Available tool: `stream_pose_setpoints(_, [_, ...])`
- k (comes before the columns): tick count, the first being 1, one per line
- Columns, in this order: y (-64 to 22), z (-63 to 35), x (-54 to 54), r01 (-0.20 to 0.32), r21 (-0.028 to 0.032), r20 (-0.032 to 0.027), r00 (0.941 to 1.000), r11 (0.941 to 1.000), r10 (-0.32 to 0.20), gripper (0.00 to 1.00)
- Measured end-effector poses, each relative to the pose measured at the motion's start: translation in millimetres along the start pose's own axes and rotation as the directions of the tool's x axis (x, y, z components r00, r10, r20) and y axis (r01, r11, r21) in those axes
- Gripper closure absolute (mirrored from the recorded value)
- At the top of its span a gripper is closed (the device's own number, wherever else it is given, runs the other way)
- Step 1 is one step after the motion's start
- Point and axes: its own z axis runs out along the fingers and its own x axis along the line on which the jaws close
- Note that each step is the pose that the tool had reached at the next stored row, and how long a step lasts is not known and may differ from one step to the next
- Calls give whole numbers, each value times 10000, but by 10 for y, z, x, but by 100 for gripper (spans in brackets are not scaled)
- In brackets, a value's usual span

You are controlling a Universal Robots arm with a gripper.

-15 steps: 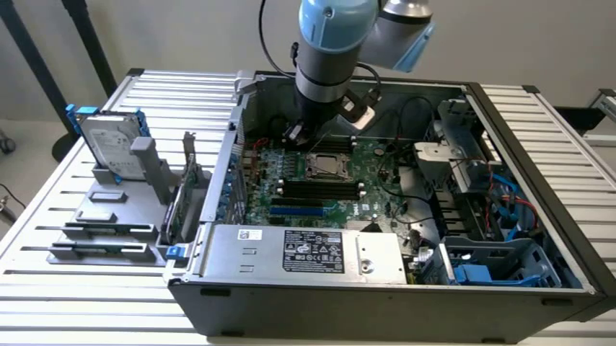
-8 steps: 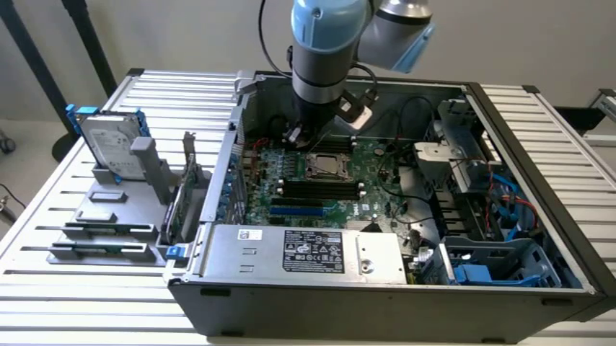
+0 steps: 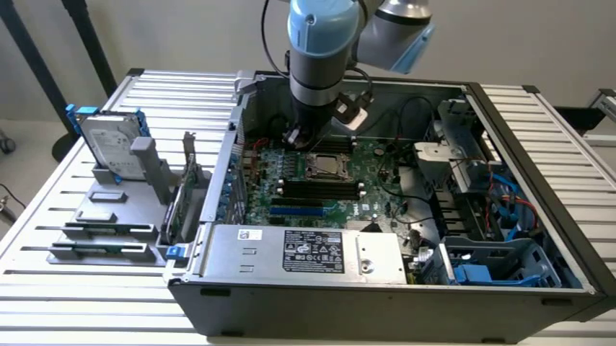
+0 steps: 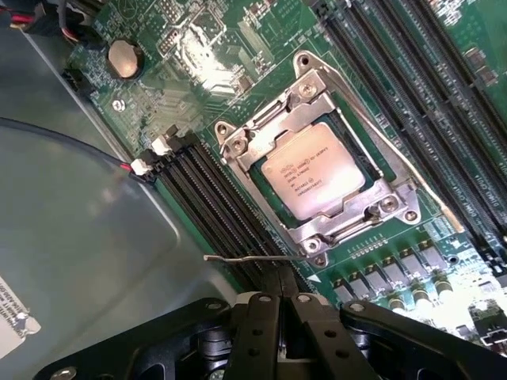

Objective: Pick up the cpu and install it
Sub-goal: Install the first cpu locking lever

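The cpu [image 4: 313,169] lies flat in its socket on the green motherboard [image 4: 198,47], silver top up, with the metal retention frame [image 4: 261,131] closed around its edges. In the exterior view the cpu [image 3: 327,165] sits mid-board inside the open computer case [image 3: 385,303]. My gripper [image 4: 279,277] is shut, fingers pressed together with nothing visible between them. Its tips are just beside the thin wire socket lever [image 4: 245,257], off one corner of the socket. From outside, the gripper [image 3: 300,141] hangs low over the board, right behind the socket.
Black memory slots [image 4: 210,198] run along both sides of the socket. A power supply [image 3: 303,252] fills the case front and a blue drive cage [image 3: 491,272] its right corner. Left of the case, a grey holder [image 3: 101,216] carries a hard drive [image 3: 108,140] and memory sticks [image 3: 101,249].
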Motion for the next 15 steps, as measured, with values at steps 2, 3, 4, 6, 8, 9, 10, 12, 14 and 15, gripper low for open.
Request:
stream_pose_setpoints(2, [-5,33,5,2,-31,35,10000,10000,-2,89])
stream_pose_setpoints(3, [-8,45,9,2,-57,66,10000,10000,-2,89])
stream_pose_setpoints(4, [-14,52,16,0,-87,102,9999,10000,1,89])
stream_pose_setpoints(6, [-26,59,31,-10,-140,160,9999,9999,12,89])
stream_pose_setpoints(8, [-34,65,42,-17,-183,205,9998,9998,21,89])
stream_pose_setpoints(9, [-36,66,44,-24,-207,229,9997,9998,28,89])
stream_pose_setpoints(10, [-37,66,45,-32,-229,252,9997,9997,38,89])
stream_pose_setpoints(12, [-36,66,45,-39,-249,271,9996,9997,45,89])
stream_pose_setpoints(14, [-37,64,46,-42,-253,276,9996,9997,49,89])
stream_pose_setpoints(15, [-38,61,47,-42,-254,276,9996,9997,49,89])
